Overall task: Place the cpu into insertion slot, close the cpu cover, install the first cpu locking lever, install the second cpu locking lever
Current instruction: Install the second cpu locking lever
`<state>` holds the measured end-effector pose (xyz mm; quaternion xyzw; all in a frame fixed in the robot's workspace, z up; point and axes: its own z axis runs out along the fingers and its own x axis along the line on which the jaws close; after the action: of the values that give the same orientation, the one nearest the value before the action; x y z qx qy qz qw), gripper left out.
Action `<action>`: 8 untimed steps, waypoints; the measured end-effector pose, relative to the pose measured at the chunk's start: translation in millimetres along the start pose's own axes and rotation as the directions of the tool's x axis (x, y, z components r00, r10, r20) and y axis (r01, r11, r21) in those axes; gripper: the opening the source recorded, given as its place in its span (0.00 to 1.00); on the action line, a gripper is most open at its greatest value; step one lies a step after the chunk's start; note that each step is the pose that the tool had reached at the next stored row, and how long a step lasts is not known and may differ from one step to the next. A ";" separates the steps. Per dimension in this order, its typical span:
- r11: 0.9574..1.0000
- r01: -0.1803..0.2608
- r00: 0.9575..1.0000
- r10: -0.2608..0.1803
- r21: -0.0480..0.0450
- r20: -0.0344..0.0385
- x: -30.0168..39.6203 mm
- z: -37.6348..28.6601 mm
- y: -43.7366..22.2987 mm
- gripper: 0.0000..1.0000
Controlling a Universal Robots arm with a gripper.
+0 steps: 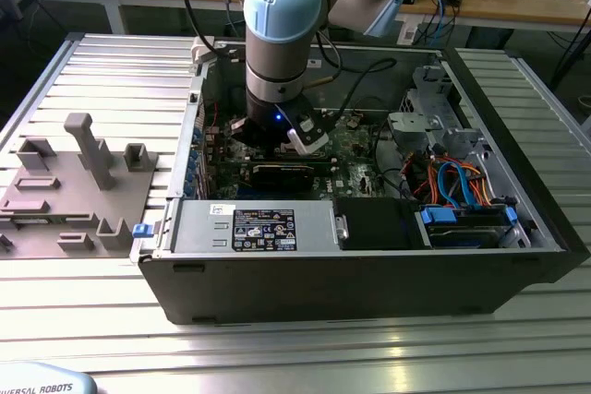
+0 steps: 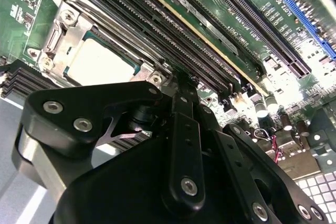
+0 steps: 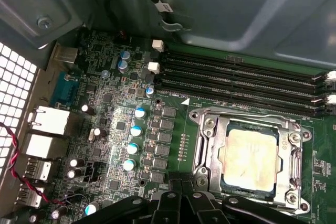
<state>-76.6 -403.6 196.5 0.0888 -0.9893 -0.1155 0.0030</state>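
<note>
- Grey bench (image 1: 83, 71) holds your open computer case (image 1: 517, 228).
- Your arm (image 1: 282, 34) points straight down into it.
- Your hand (image 2: 178, 80) looks pinched narrow, holding nothing, just beside the cpu (image 3: 248, 159).
- That cpu sits in the insertion slot (image 3: 229, 184), under the cpu cover (image 3: 210, 150).

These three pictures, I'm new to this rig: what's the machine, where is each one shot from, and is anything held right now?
The exterior view looks from outside at a grey jointed robot arm with a blue cap reaching down into an open black computer case that lies on a ribbed metal table. Both wrist views ride on the arm and look down past the black gripper at the green circuit board. There the flat square silver-grey cpu already lies in its socket, with the thin silver metal cover frame down around it. Long black memory slots run beside it. Nothing shows in the gripper, which sits close beside the socket.
</note>
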 end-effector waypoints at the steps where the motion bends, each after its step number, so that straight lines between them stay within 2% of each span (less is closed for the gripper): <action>1: 1.000 0.002 1.000 -0.002 0.000 -0.001 -0.2 -0.1 0.0 0.11; 8: 1.000 0.014 1.000 -0.014 0.000 -0.004 -3.0 0.0 0.5 0.11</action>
<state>-73.8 -402.5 196.6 0.0961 -0.9887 -0.1153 0.0039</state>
